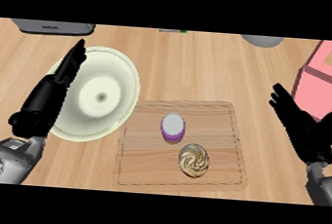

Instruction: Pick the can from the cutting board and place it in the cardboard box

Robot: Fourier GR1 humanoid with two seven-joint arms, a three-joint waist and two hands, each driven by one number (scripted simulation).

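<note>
A small purple can (172, 127) with a pale lid stands upright near the middle of the wooden cutting board (143, 168). A pink box (322, 81) with a tan inside sits at the right edge, partly cut off. My right hand (306, 129) is open to the right of the board, fingers straight and pointing up, apart from the can. My left hand (51, 94) is open at the left, its straight fingers lying over the rim of a plate. Neither hand holds anything.
A brown swirled bun (194, 161) lies on the board just below and right of the can. A large cream plate (102, 95) sits left of the board. A grey appliance (52, 27) and a grey round object (261, 40) stand along the far edge.
</note>
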